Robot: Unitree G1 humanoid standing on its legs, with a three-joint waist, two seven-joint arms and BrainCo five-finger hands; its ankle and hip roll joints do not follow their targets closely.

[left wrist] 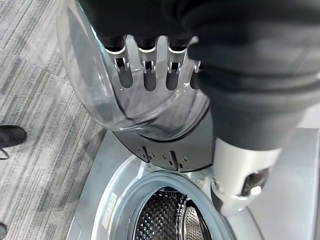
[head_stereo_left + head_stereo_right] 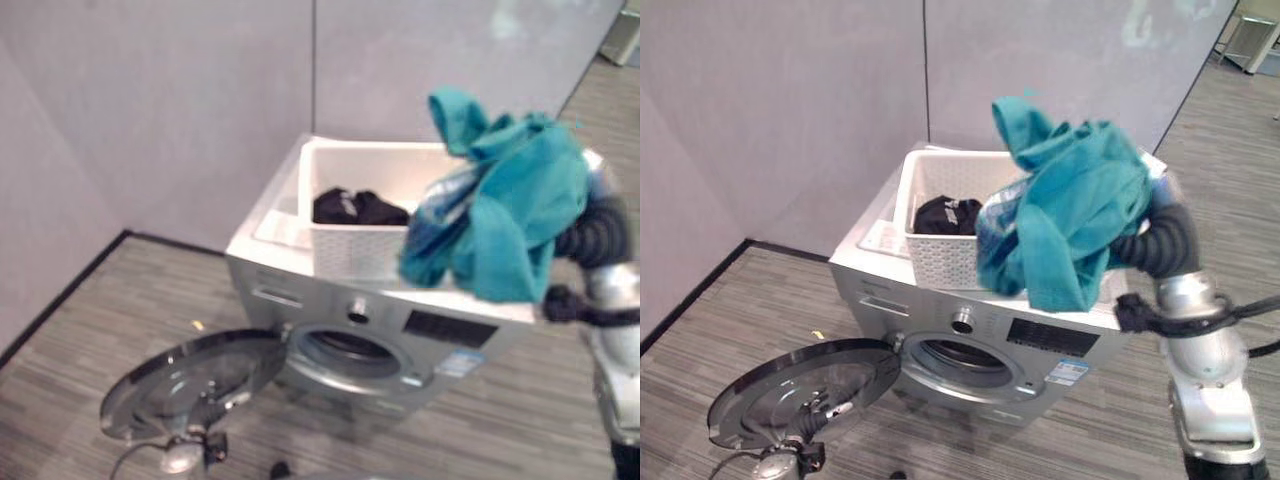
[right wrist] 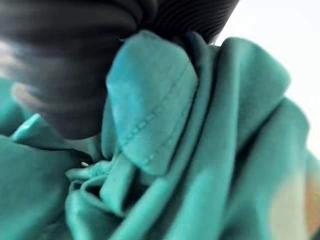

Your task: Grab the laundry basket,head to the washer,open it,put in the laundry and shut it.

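Washer [image 2: 970,350] door [image 2: 800,392] open, lower left; basket [image 2: 940,255] on top, dark item inside. Teal garment [image 2: 1065,215] lifted upper right; right hand buried in it, grip holding. Left hand [image 1: 145,65] flat on door. Loading, shutting remain.

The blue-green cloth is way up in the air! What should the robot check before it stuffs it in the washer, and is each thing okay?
1. Washer door open: ok, swung wide.
2. Drum opening free: ok, nothing blocks it.
3. Blue-green cloth lifted out of the basket: ok, bunched above the rim.
4. Right robot hand's hold on the cloth: ok, the hand holds the cloth up in the air.
5. Left robot hand by the door glass: ok, fingers straight.
6. Basket emptied: not ok, a black garment lies inside.
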